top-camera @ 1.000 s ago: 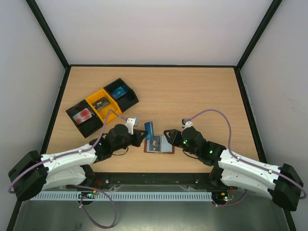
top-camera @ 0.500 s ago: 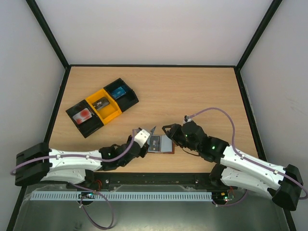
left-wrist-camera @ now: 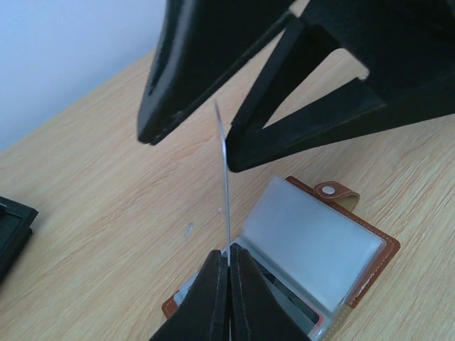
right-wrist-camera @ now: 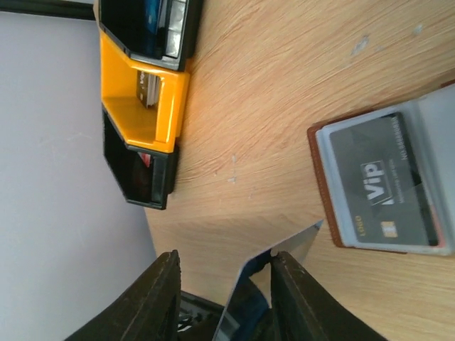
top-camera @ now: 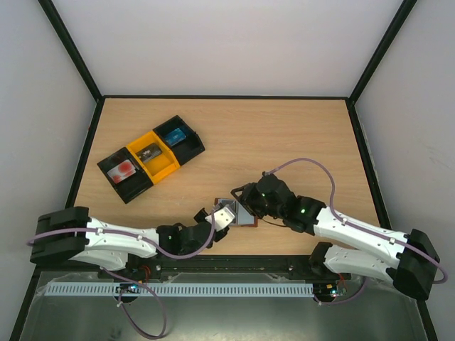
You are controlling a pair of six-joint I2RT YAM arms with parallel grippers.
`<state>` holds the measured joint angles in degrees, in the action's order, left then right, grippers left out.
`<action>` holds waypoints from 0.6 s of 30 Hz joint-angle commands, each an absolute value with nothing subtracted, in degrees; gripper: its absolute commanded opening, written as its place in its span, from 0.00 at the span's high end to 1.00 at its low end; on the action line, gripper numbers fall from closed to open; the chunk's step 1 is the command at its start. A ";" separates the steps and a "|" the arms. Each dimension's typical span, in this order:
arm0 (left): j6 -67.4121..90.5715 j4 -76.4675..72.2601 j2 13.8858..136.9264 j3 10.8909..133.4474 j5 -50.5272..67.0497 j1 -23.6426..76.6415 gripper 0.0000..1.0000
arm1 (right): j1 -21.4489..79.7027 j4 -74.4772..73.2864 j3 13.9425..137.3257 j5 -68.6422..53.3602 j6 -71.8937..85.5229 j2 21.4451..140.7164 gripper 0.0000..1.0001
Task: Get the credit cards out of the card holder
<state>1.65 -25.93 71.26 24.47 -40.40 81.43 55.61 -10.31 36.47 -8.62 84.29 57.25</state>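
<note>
- The left gripper is pinched shut on the lower edge of a thin blue plastic card. It holds the card upright on edge just beside the brown leather-like bifold card holder, at the holder's left end in the overhead view. Held this way, the card's top edge is free for a second tool.
- The right gripper hangs over that same end of the card holder with its jaws partly open. One finger sits on either side of the card, and I cannot tell whether either touches it. I judge a hand-over or re-grip is being set up.
- The card holder lies open and flat on the wooden table, clear pockets up, so the rest stays reachable. A dark "VIP" card sits in a pocket.
- The row of black and yellow open trays stands well apart from the card holder, beyond its left end.
- Compared with a second ago, the left arm lies lower and more stretched out. Its gripper has dropped from the holder's far-left corner to its near-left side.
- The right gripper has moved slightly left to straddle the card.
</note>
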 commanded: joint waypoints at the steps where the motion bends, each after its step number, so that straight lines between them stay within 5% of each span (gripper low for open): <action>1: -0.89 -29.32 73.19 25.97 -43.83 82.85 0.97 | 55.70 -4.82 34.81 -11.73 85.79 57.56 0.70; 5: 0.61 -27.15 75.06 27.17 -45.87 82.84 0.97 | 55.66 -3.88 32.01 -12.28 85.85 56.97 0.98; 7: 3.14 -24.40 75.36 28.25 -46.22 82.40 0.93 | 55.59 -2.58 30.39 -12.20 85.35 56.23 0.98; 11: 10.71 -19.41 72.95 29.63 -41.42 79.52 0.47 | 55.56 0.52 26.59 -11.17 82.23 54.10 0.98; 18: 19.45 -19.83 60.53 22.84 -21.05 67.32 0.35 | 55.60 -3.56 23.44 -3.19 72.52 49.77 0.98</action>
